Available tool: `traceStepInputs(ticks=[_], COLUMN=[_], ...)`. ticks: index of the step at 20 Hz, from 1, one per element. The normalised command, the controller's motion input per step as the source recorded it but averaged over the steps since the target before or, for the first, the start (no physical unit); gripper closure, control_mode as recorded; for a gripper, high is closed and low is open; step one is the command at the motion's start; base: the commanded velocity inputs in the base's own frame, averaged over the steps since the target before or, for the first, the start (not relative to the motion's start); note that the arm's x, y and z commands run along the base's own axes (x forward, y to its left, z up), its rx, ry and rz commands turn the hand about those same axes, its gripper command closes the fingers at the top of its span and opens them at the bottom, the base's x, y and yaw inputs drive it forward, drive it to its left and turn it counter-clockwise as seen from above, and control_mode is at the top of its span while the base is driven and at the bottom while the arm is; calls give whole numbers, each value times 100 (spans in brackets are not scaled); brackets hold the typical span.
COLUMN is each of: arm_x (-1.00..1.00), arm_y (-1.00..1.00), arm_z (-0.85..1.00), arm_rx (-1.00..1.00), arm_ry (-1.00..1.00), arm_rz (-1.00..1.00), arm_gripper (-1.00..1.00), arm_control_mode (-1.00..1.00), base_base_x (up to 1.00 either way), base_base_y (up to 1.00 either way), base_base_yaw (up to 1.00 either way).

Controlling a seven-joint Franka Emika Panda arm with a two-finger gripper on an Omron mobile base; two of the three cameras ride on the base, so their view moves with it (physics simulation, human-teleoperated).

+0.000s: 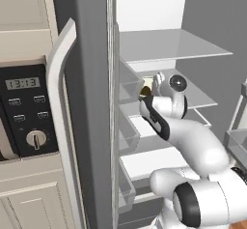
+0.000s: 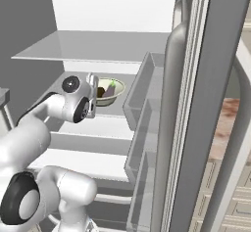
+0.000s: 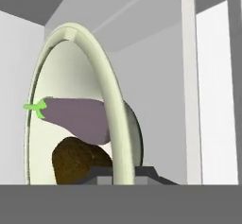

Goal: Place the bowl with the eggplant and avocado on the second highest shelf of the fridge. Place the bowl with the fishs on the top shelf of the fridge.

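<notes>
Inside the open fridge (image 1: pixel 87 102), my gripper (image 2: pixel 95 92) is shut on the rim of the cream-and-pale-green bowl (image 2: pixel 112 92). The bowl sits at the level of the second shelf down (image 2: pixel 66 81), below the top shelf (image 2: pixel 98 45). Whether it rests on that shelf I cannot tell. In it lie the purple eggplant (image 2: pixel 112 87) and the dark avocado (image 2: pixel 101 92). The hand view shows the bowl's rim (image 3: pixel 111 100) edge-on between my fingertips, with the eggplant (image 3: pixel 78 119) and the avocado (image 3: pixel 75 164) inside. From the left, the bowl (image 1: pixel 145 84) peeks out behind the door bins beside my gripper (image 1: pixel 155 82).
Clear door bins (image 2: pixel 142 104) line the right door close to the bowl, and others (image 1: pixel 126 85) line the left door. Lower shelves (image 2: pixel 93 128) lie beneath my arm. A black oven (image 1: pixel 24 107) sits left of the fridge, and a counter (image 2: pixel 223 123) lies at the right.
</notes>
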Motion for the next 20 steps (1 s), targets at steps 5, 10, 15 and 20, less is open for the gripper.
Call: traceStepInputs(ticks=[5,10,15,20], arm_x=[30,-35,-68,-100], arm_y=[8,2,4,2], arm_z=[-7,42,95,67], arm_rx=[0,0,-3,-1], arm_ry=[5,8,-4,-1], arm_rz=[0,-1,-5,-1], arm_gripper=[-100,-100,-100,-100], arm_control_mode=[-100,-100,-100,-100], base_base_x=[0,0,0,0], base_base_y=[0,0,0,0], base_base_yaw=[0,0,0,0])
